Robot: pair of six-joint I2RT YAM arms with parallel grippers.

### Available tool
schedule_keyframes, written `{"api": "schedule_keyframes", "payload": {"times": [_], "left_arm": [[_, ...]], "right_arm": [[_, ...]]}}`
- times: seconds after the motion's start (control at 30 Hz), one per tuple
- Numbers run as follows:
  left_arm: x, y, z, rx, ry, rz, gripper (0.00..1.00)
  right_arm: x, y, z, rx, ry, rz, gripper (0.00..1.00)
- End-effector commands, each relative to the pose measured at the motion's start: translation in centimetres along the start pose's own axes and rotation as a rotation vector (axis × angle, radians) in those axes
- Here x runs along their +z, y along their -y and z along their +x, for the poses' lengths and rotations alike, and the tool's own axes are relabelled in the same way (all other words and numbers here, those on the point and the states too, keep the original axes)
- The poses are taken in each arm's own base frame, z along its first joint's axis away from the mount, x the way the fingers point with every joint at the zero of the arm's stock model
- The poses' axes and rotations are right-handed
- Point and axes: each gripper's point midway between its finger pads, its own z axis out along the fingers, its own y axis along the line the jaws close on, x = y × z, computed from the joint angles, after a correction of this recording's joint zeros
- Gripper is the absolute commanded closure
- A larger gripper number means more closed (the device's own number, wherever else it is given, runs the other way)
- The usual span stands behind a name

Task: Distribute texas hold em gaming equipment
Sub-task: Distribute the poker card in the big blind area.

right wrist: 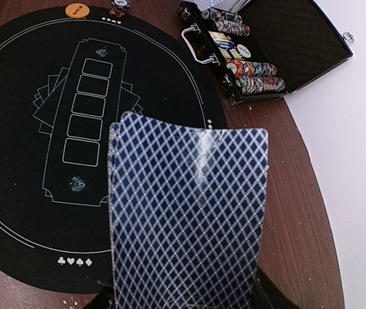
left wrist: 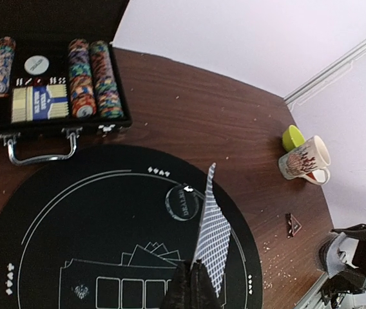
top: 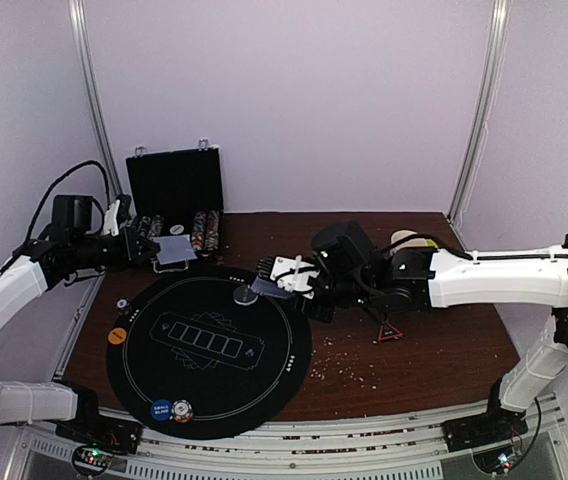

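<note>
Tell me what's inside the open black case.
Rows of mixed-colour chips, a white disc and a blue-and-cream box. From above, a card in the left pincer covers part of the case; anything under the chips is hidden.

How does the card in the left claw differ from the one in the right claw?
The left card is pinched flat at one end by the left gripper, jaws shut; the right card, perhaps a stack, is spanned edge to edge by the right gripper, jaws partly apart. The left card hangs near the chip case; the right card over the black mat's far rim. Both have blue diamond-patterned backs.
</note>
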Motion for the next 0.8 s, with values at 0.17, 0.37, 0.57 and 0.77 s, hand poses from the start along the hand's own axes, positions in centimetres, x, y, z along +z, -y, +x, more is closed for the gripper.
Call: {"api": "schedule_keyframes", "payload": {"times": [0.17,0.37,0.57,0.77], "left_arm": [[-2.0,-4.4,2.4,-0.108,0.003,-0.229,1.0],[-3.9,-8.2,-0.1,-0.146,0.148,-0.337,1.0],[-6.2,-16.5,-2.1,-0.331,0.275,-0.386,1.0],[-7.4,-21.7,-1.5,-0.462,0.38,-0.493,1.0]], "right_arm": [[-1.3,0.0,-0.2,0.001,0.041,-0.011,0.51],[-1.3,-0.3,0.2,-0.005,0.045,-0.019,0.51],[-1.6,-0.4,0.6,-0.009,0.041,-0.019,0.51],[-1.8,-0.3,0.6,-0.003,0.041,-0.013,0.51]]}}
